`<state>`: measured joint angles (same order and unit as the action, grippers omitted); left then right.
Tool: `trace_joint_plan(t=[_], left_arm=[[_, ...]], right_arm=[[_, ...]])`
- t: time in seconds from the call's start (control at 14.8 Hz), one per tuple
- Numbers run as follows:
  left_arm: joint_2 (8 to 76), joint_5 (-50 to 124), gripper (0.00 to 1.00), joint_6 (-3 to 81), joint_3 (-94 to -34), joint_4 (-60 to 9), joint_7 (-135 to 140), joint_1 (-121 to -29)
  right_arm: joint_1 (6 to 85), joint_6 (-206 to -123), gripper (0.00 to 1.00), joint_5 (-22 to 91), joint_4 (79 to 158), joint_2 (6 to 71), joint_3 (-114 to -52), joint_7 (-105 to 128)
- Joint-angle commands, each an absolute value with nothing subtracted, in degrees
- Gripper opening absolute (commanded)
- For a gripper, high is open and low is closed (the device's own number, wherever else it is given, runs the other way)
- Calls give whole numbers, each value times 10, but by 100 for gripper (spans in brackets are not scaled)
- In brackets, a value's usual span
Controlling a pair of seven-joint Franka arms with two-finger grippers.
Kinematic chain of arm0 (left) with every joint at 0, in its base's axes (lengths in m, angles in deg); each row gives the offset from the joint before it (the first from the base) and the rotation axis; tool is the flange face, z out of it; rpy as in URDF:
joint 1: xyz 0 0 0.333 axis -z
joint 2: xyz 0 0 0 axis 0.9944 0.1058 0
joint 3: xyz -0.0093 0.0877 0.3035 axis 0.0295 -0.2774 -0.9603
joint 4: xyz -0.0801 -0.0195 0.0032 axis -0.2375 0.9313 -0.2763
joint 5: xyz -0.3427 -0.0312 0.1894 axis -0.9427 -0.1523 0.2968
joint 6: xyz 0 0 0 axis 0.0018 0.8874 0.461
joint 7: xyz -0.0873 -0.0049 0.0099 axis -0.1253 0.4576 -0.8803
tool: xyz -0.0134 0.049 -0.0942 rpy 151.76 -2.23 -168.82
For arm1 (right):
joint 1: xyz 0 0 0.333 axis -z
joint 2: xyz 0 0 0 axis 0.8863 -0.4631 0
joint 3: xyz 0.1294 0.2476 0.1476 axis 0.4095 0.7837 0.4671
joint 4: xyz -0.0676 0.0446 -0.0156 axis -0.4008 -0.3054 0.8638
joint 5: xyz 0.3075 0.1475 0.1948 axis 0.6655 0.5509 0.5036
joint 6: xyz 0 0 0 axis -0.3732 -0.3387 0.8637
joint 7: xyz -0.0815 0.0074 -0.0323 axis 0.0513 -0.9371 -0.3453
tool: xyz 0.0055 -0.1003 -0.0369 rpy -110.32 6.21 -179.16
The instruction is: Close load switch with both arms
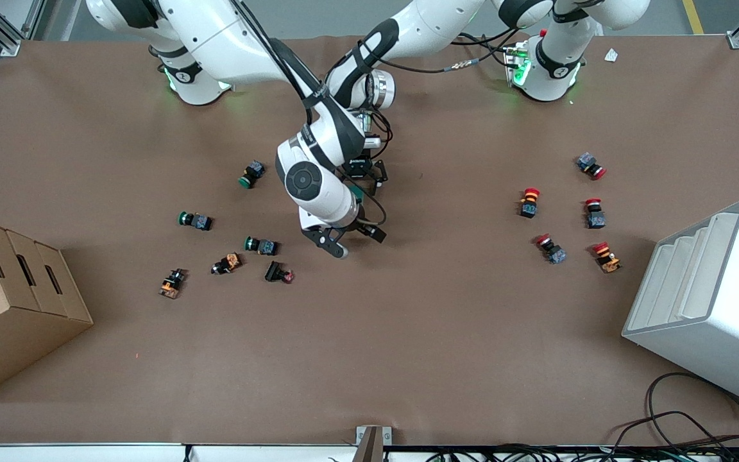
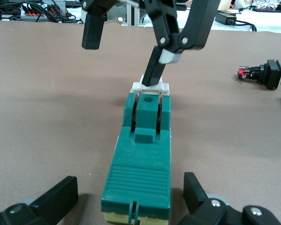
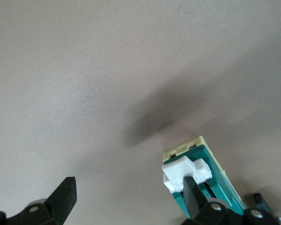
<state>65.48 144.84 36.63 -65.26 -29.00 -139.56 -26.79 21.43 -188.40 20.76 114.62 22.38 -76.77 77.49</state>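
Note:
The load switch is a dark green block lying on the brown table near its middle, mostly hidden under the arms in the front view. In the left wrist view its green body lies between the fingers of my open left gripper, with a gap on each side. Its white lever is at the end away from that gripper. My right gripper is open, and one of its fingertips rests on the lever. The right wrist view shows the lever against one finger.
Green-capped push-buttons and orange and black ones lie toward the right arm's end. Red-capped buttons lie toward the left arm's end. A cardboard box and a white bin stand at the table's ends.

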Motion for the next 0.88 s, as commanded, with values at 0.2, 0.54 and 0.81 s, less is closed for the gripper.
trace_joint_plan(t=[0.2,0.54,0.81], left_arm=[[693,1452,99,396,-657,-257,-1393,-264],[682,1416,98,397,-654,-256,-1355,-266],[674,1410,98,397,-652,-256,-1342,-270]], right_arm=[[224,-1894,100,193,1111,194,-763,764],[257,-1866,100,163,1105,207,-767,718],[322,-1759,100,161,1106,267,-772,587]])
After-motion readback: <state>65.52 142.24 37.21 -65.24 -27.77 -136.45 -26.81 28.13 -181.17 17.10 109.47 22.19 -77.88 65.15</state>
